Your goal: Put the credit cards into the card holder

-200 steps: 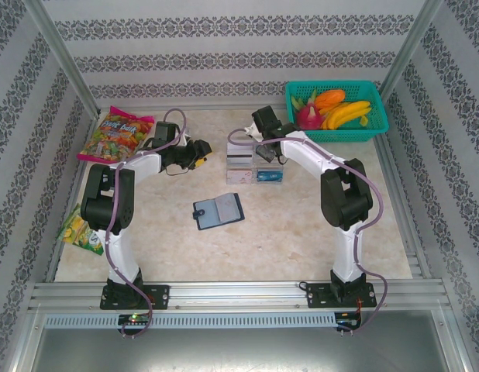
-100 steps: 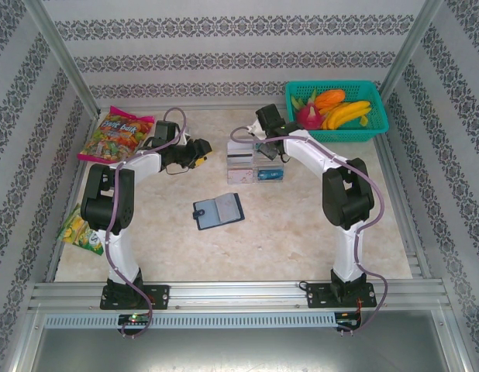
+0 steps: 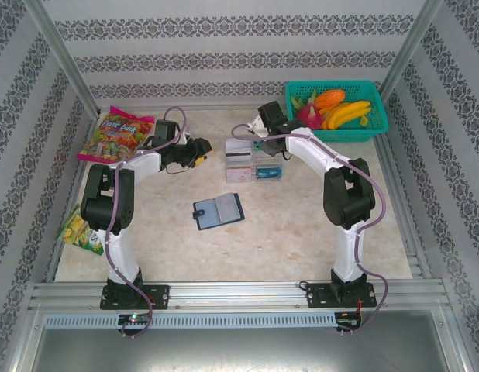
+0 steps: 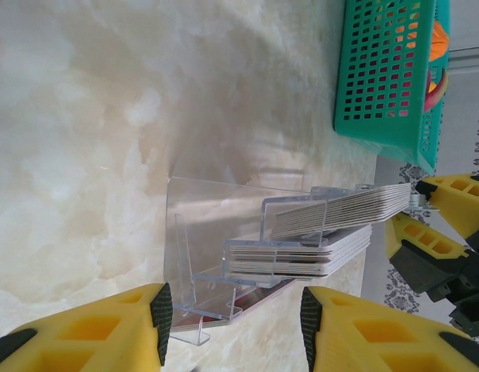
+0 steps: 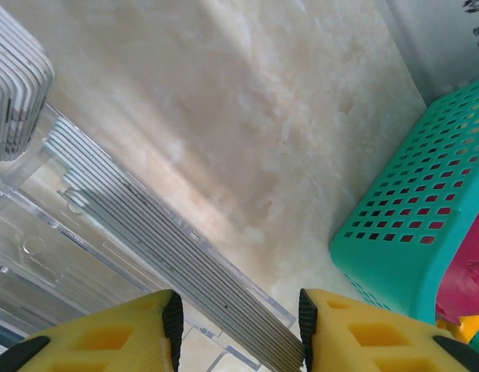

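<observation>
The credit cards [image 3: 239, 155] stand in stacks in a clear tiered acrylic stand [image 4: 216, 225] at the table's middle back. Their edges show in the left wrist view [image 4: 332, 213], and as a long striped stack [image 5: 170, 232] in the right wrist view. My left gripper [image 3: 202, 153] [image 4: 232, 318] is open at the stand's left end, its fingers a little short of it and empty. My right gripper [image 3: 257, 144] [image 5: 238, 325] is open at the stand's back right, with the end of one card stack between its jaws. The card holder [image 3: 218, 209], dark navy, lies open in front of the stand.
A teal mesh basket [image 3: 340, 136] [image 5: 410, 232] [image 4: 383, 70] of fruit sits at the back right, close behind the right gripper. A candy bag [image 3: 115, 136] lies at the back left and a yellow-green packet [image 3: 80, 230] at the left edge. Metal rails frame the table.
The right wrist has shifted slightly back and to the right at the card stand, and its jaws have narrowed. The left arm, the cards and the card holder have not moved.
</observation>
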